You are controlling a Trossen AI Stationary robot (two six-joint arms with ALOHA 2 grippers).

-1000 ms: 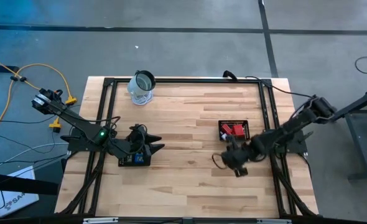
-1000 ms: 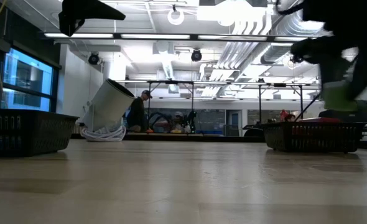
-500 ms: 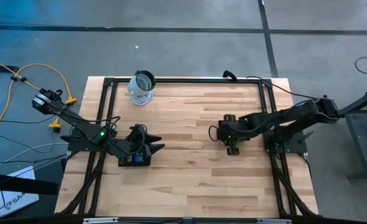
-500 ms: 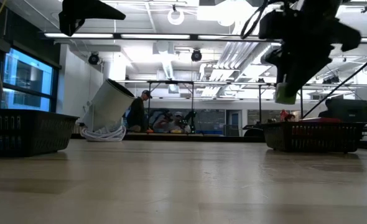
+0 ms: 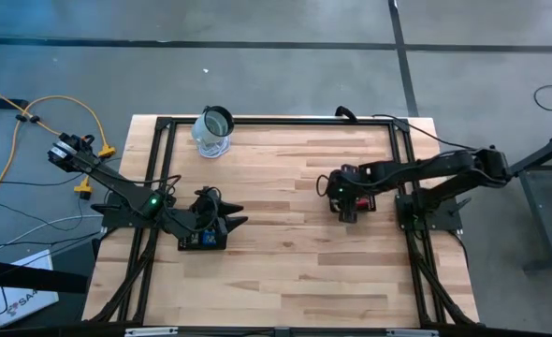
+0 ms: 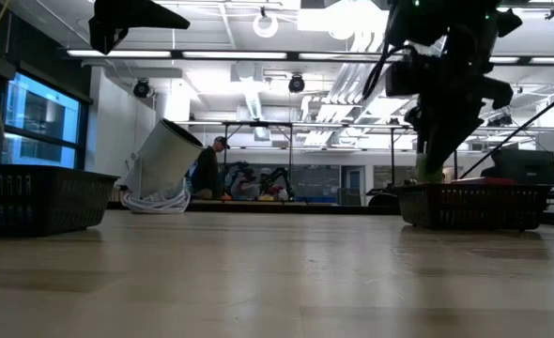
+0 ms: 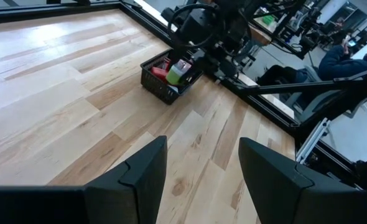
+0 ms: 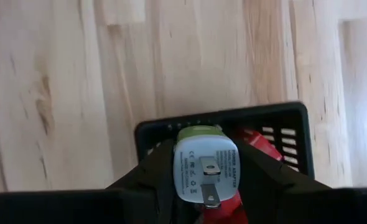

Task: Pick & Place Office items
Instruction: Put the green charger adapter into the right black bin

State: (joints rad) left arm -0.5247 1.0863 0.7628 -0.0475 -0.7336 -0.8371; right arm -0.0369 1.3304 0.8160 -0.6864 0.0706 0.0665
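Note:
My right gripper [image 5: 347,204] hangs over a small black mesh tray [image 8: 283,115] at the table's right, shut on a green-and-white plug adapter [image 8: 203,163]. Red office items [image 8: 258,143] lie in that tray. In the low view the adapter [image 6: 430,172] shows just above the tray's rim [image 6: 474,191]. My left gripper [image 7: 202,180] waits open and empty at the table's left, above a second black tray [image 5: 203,241] that holds a blue piece. My right gripper pinches the adapter by its two opposite sides [image 8: 178,169] between its two fingers [image 8: 149,177]. The fingers point steeply down from above. The face with the metal prongs [image 8: 207,177] is turned up toward the wrist. The adapter is lifted clear, its green end [image 6: 430,174] below the fingertips, over the tray.
A white cylinder with a dark rim lies tilted at the table's far edge, left of the middle. A black frame [image 5: 276,120] runs round the tabletop. Bare wood lies between the two trays. A person [image 6: 207,169] sits in the room behind.
My right gripper has swung from the table's near side toward the far edge and come over the right tray, rolling as it went, with the adapter still held. In the last half second it has sunk toward the tray's rim.

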